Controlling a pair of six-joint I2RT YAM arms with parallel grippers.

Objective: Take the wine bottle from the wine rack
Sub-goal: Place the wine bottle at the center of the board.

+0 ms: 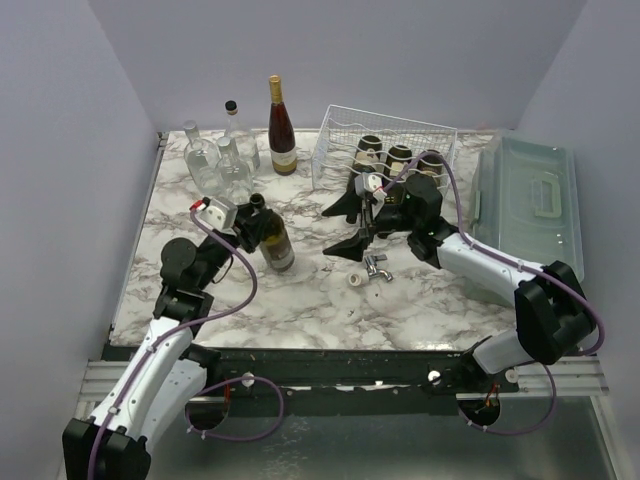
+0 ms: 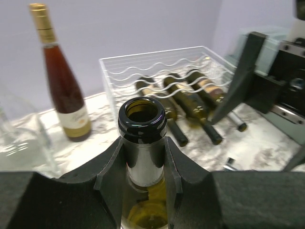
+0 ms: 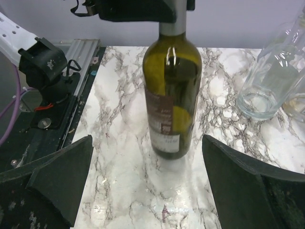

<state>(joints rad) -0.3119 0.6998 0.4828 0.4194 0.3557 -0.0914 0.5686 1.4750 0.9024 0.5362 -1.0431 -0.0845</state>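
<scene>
Bottle (image 1: 275, 245) hangs upright above the table (image 1: 300, 310), near-left of the rack (image 1: 335, 135), left fingers (image 2: 112, 176) clamped on its neck; right fingers (image 3: 57, 176) gape alongside. A jerky release could topple it.

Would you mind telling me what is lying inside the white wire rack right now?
Three dark bottles lie on their sides in the wine rack, necks pointing out toward the arms. From above, the right arm covers those necks; the leftmost cradle looks empty.
</scene>
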